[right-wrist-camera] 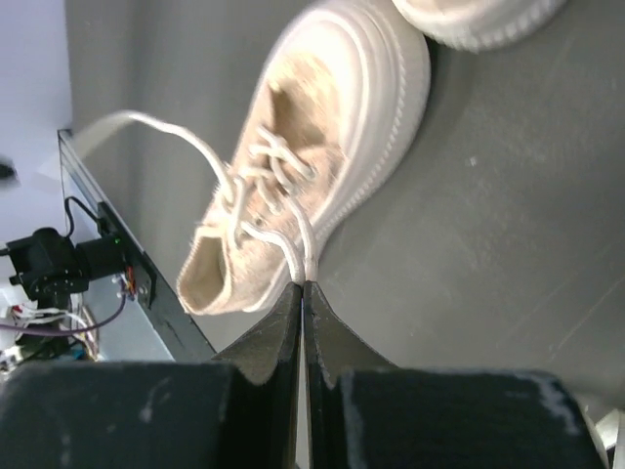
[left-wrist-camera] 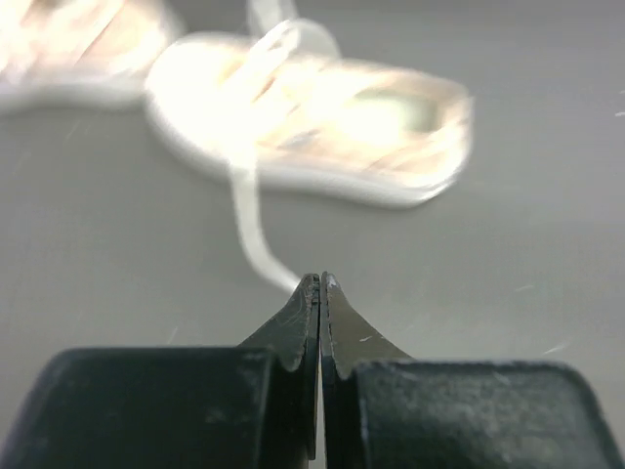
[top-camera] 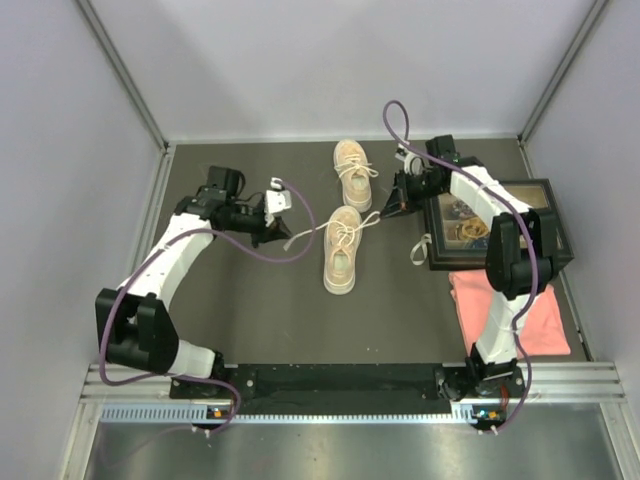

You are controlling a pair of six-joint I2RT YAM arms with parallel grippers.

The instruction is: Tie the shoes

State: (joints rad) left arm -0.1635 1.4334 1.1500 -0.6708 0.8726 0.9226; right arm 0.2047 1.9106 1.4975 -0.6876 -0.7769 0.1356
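A dark grey table is boxed in by pale walls. Nearest, on the right, a pink cloth lies partly behind the right arm. Just beyond it, a dark-framed box of small items is also half covered by that arm.

Toward the middle the nearer shoe sits on its sole, heel toward the arm bases. The left gripper is pinched closed on the left lace, which runs straight from the shoe to its tips. The left wrist view is blurred and washed out, so the shoe there is only a pale shape. The right gripper is likewise closed, its tips nipping the right lace just beside the shoe's flank. Where the laces cross over the tongue, I cannot tell whether a knot has formed.

Farther back stands the farther shoe, apart from the first. Its laces are plain to see from above, but both wrist views cut it off at the frame edge.
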